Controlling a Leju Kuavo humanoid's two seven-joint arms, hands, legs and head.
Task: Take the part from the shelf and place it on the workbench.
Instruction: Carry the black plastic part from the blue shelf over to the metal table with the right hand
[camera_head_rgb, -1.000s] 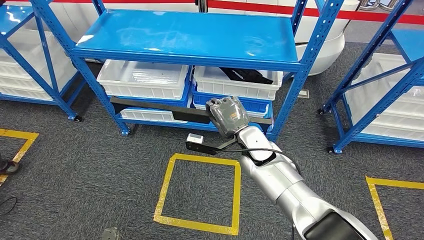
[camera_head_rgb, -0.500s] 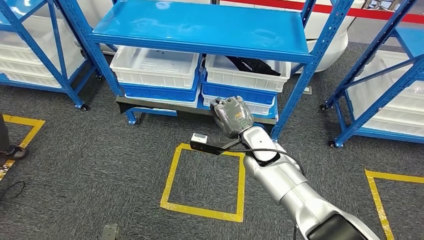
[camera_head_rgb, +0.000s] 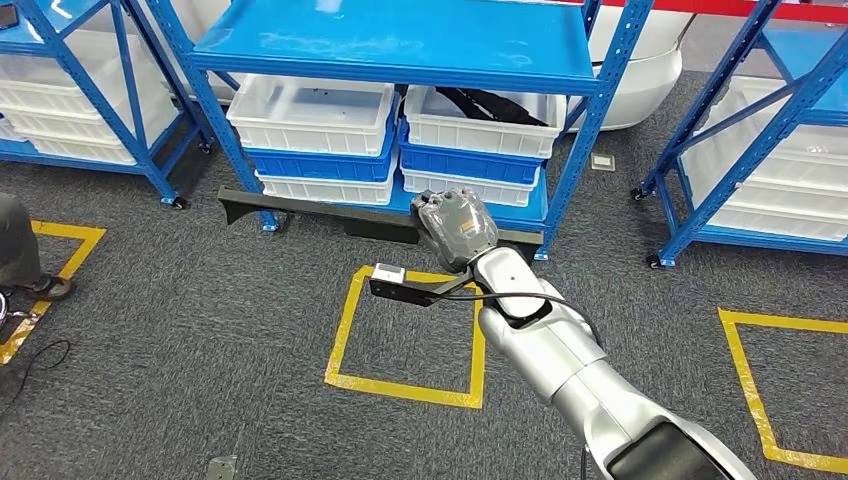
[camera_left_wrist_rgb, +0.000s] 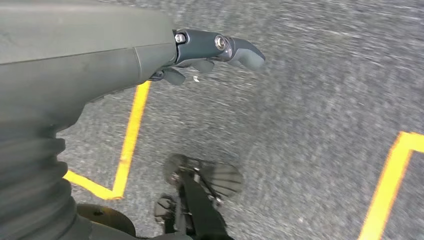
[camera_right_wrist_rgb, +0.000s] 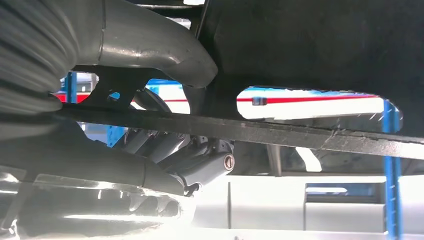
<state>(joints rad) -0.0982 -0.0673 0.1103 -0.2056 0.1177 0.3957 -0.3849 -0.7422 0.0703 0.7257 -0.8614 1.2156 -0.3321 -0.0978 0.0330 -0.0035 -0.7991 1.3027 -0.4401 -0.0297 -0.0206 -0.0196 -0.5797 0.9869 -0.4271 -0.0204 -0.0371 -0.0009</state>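
Now the right robot hand (camera_head_rgb: 456, 226) grips the long black part (camera_head_rgb: 300, 207), drawn clear of the shelf (camera_head_rgb: 400, 55) front edge; left robot hand (camera_left_wrist_rgb: 210, 50) hangs, grip unclear

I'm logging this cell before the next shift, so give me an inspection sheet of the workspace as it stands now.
Surface: grey carpet floor with a yellow tape square; no workbench seen.
Job's things: long black part, held level in front of the blue shelf.
Clutter: white bins and blue bins stacked under the shelf; one white bin holds a dark item.
Hands: right hand grips the part, fingers wrapped over it; left hand hangs over the floor, holding nothing.
Cables: black cable along the right wrist; a thin one on the floor.
Surroundings: more blue racks either side; a person's foot at left.
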